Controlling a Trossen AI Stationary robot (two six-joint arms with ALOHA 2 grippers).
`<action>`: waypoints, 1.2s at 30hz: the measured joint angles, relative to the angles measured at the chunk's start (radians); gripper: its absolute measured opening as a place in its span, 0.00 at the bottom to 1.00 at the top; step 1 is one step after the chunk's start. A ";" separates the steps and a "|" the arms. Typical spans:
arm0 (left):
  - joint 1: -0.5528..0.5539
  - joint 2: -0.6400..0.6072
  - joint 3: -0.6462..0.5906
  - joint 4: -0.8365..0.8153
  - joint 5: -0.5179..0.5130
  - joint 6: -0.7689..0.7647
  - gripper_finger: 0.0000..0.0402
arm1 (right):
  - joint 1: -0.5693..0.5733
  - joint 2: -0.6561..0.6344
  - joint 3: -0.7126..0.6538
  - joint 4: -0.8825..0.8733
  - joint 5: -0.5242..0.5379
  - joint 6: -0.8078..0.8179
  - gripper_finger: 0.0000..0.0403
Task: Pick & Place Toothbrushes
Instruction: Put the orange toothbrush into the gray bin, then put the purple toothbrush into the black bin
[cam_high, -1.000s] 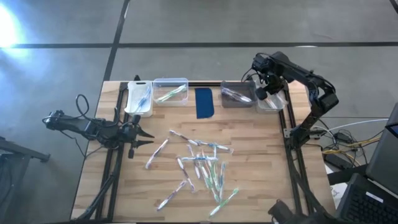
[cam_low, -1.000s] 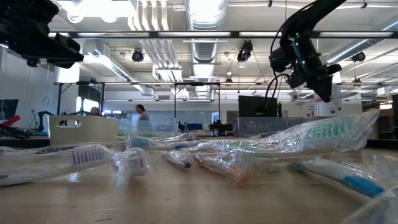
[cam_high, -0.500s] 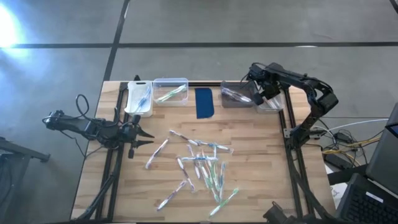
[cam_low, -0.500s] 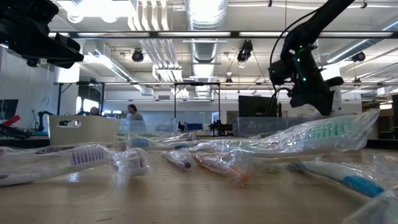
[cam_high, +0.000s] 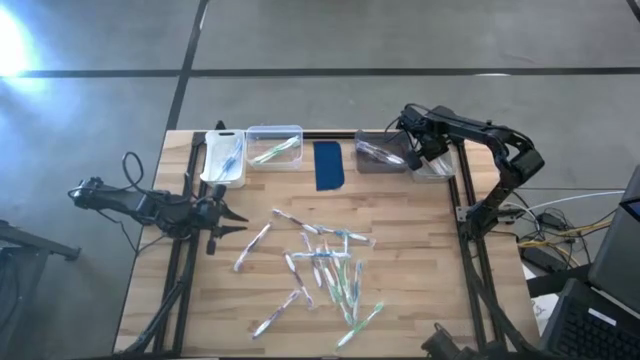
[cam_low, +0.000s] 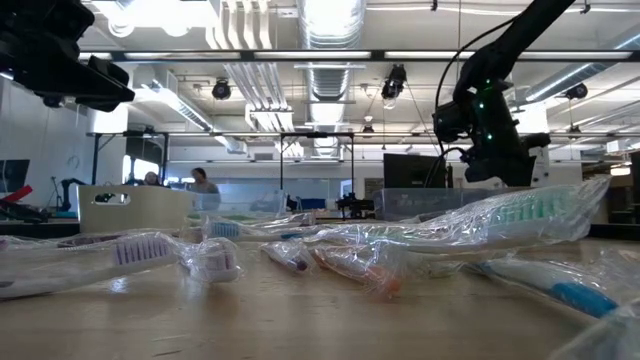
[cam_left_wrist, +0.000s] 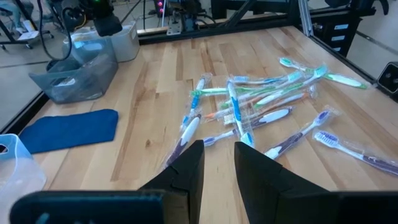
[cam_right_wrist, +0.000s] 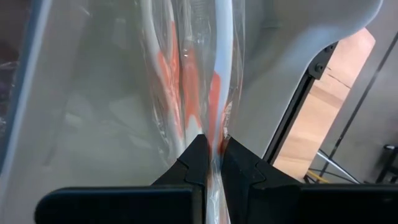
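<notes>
Wooden counter (cam_high: 400, 300) carrying a loose scatter of wrapped toothbrushes (cam_high: 325, 270) near its middle, spread toward the near edge

Row along the far edge, left to right:
- white bin (cam_high: 224, 158) with a blue-accented brush inside
- clear bin (cam_high: 274, 147) with a green-accented brush inside
- dark blue pad (cam_high: 329, 165) lying flat
- grey bin (cam_high: 381, 152) with wrapped brushes inside
- small clear bin (cam_high: 437, 163) at the far right corner

Right hand (cam_high: 412, 150):
- positioned over the far right corner, fingers down in the small clear bin
- closed tight on a wrapped toothbrush with red-orange accents (cam_right_wrist: 214, 93), pinched between the fingers (cam_right_wrist: 194, 162)
- wrapper hanging from the fingertips against a pale bin wall (cam_right_wrist: 292, 56)
- seen in the low view lowered to the bins at the far side (cam_low: 490, 140)

Left hand (cam_high: 232, 220):
- held at the left edge of the counter, well apart from the scatter
- fingers (cam_left_wrist: 186, 177) narrowly parted, holding nothing
- pointing across the counter toward the scatter (cam_left_wrist: 249, 112)

Low view: wrapped brushes in the foreground, one with a green head (cam_low: 520, 212) and one with a blue handle (cam_low: 560, 290); a person (cam_low: 200, 180) visible far off in the room behind the counter
</notes>
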 joint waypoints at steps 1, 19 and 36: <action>0.000 0.000 -0.004 0.000 0.000 0.000 0.23 | 0.000 0.000 -0.001 0.001 0.001 -0.002 0.05; 0.000 0.000 -0.023 0.000 0.000 0.000 0.23 | 0.000 0.000 0.028 0.010 -0.017 -0.024 0.31; 0.000 0.000 -0.023 -0.001 0.000 0.000 0.23 | -0.002 -0.118 0.162 -0.016 -0.037 -0.068 0.46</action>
